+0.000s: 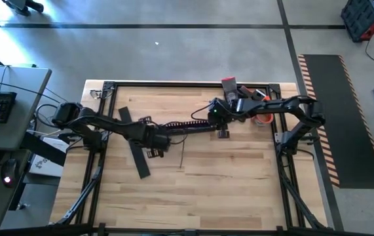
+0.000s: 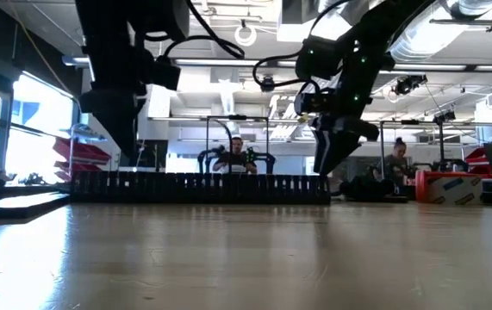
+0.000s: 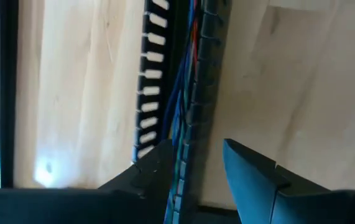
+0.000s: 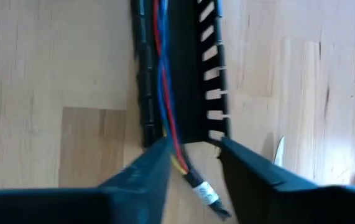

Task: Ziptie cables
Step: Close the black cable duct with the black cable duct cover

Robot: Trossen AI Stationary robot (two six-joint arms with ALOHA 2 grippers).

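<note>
1. In the right wrist view, the right gripper (image 4: pixel 193 158) sits at the lower middle of the frame with its fingers (image 4: pixel 146 165) parted, one on each side of the end of the slotted black bar (image 4: pixel 186 81); the cables (image 4: pixel 165 74), red, blue and yellow, run along the bar's channel and spill out between the fingers, ending in a white-labelled tip at the bottom of the frame
2. In the left wrist view, the left gripper (image 3: pixel 193 171) is likewise spread open at the lower middle of the frame, straddling the other end of the bar, with the blue and red cables passing down between its fingers; I judge both grippers hover above the bar, holding neither it nor the bundle in place
3. In the high view, the bar (image 1: pixel 187 126) lies across the centre of the wooden table (image 1: pixel 239 190), slanting up toward the right, between the two grippers
4. A flat black strip (image 1: pixel 134 147) lies at centre left under the left arm
5. Farther off, at upper right of the table, sit a red-capped object (image 1: pixel 228 84) and some orange items (image 1: pixel 262 118), too small to identify
6. In the low view, people sit at benches beyond the table
</note>
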